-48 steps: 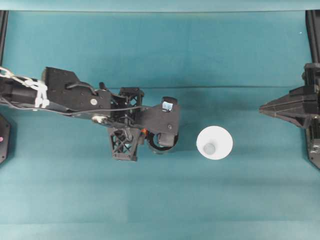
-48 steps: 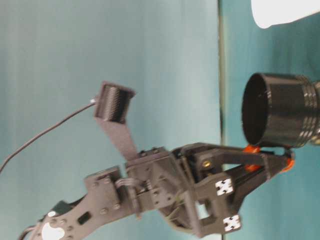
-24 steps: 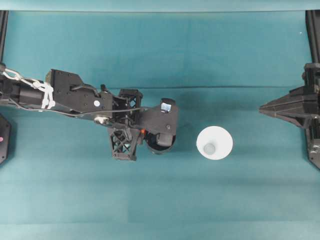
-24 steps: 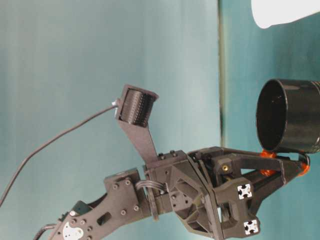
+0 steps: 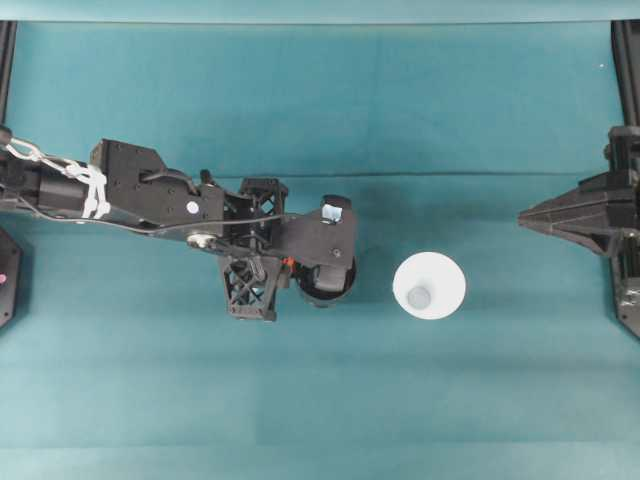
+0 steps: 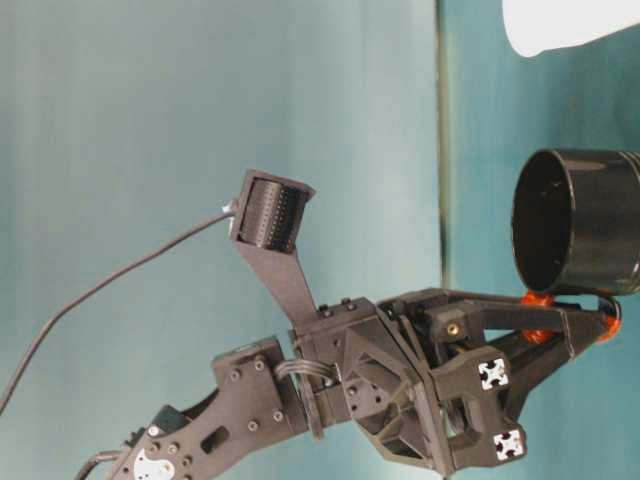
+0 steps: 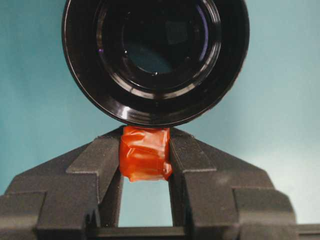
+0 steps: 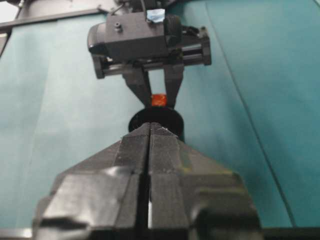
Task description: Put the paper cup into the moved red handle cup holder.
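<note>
Red tab of holder (image 7: 155,60) pinched by left end effector (image 7: 145,160); holder sits near centre. Cup (image 5: 429,285) upright on table (image 5: 450,110), just right of holder, untouched. Right end effector (image 8: 149,131) closed, empty. Cup insertion pending.

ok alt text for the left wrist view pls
The left gripper pinches the red-orange handle tab of the glossy black red handle cup holder between its two black fingers. The holder's open mouth faces the camera, with teal table behind it.
</note>
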`<state>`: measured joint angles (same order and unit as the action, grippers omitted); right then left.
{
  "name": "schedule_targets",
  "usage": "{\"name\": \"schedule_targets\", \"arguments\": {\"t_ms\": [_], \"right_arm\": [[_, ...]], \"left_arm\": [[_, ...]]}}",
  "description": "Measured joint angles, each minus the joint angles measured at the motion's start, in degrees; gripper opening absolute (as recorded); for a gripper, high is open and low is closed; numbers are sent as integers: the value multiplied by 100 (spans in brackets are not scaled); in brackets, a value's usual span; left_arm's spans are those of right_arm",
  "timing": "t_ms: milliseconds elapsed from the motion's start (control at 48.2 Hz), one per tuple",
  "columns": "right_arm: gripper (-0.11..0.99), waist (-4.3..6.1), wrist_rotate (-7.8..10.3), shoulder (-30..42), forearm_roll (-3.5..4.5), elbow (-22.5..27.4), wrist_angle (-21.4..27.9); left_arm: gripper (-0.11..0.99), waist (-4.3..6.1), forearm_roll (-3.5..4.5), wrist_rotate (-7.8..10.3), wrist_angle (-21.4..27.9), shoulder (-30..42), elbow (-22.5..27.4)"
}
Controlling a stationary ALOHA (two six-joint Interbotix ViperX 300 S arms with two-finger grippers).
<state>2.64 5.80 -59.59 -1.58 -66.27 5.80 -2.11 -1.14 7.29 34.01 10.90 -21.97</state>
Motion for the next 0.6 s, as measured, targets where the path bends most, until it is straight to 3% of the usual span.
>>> {"name": "schedule_targets", "arguments": {"t_ms": [394, 436, 602], "right_arm": [[-11, -9, 0, -9, 9, 0, 0], [-11, 0, 9, -9, 9, 0, 0], [-11, -9, 9, -9, 9, 0, 0]], "left_arm": [[28, 9, 0, -141, -105, -9, -35], [35, 9, 0, -149, -114, -9, -35], [84, 9, 0, -114, -141, -9, -79]]}}
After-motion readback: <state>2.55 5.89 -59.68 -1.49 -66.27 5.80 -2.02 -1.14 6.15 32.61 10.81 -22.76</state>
